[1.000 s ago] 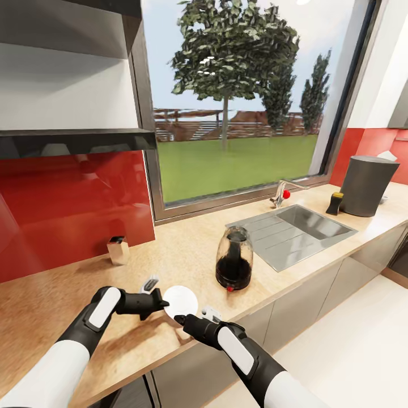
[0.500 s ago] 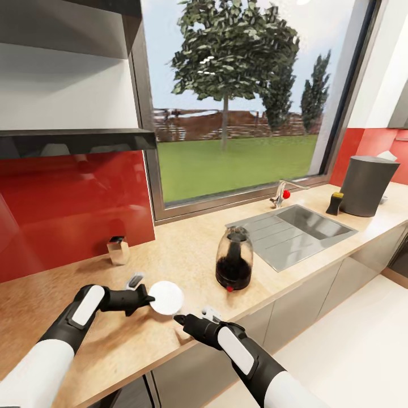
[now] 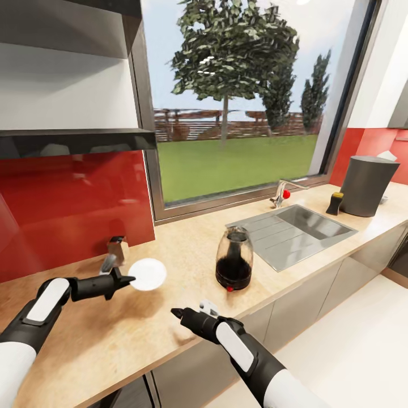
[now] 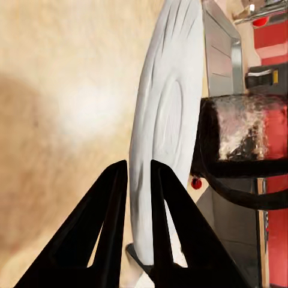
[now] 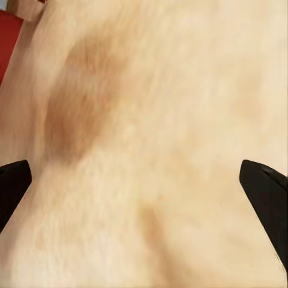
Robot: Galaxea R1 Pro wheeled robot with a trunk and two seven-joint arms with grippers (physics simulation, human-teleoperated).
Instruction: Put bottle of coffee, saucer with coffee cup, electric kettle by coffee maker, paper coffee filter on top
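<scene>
The white saucer (image 3: 148,273) hangs above the kitchen countertop (image 3: 170,255), gripped by its rim in my shut left gripper (image 3: 127,280). In the left wrist view the saucer (image 4: 163,120) stands edge-on between the black fingers (image 4: 108,228), with the glass electric kettle (image 4: 240,138) beyond it. The kettle (image 3: 234,259) stands on the counter right of the saucer. My right gripper (image 3: 177,312) hovers open near the counter's front edge, its jaws wide apart over bare wood (image 5: 144,150). The dark grey coffee maker (image 3: 367,185) stands far right, with the yellow-capped bottle of coffee (image 3: 336,203) beside it and a white paper tip (image 3: 387,154) on top.
An inset steel sink (image 3: 300,226) with a faucet (image 3: 280,194) lies between the kettle and the coffee maker. A small metal box (image 3: 118,249) stands by the red backsplash. A dark shelf (image 3: 73,139) runs overhead at the left.
My left gripper has carried the saucer up and to the left, away from the right gripper and the front edge. The right gripper has barely moved.
</scene>
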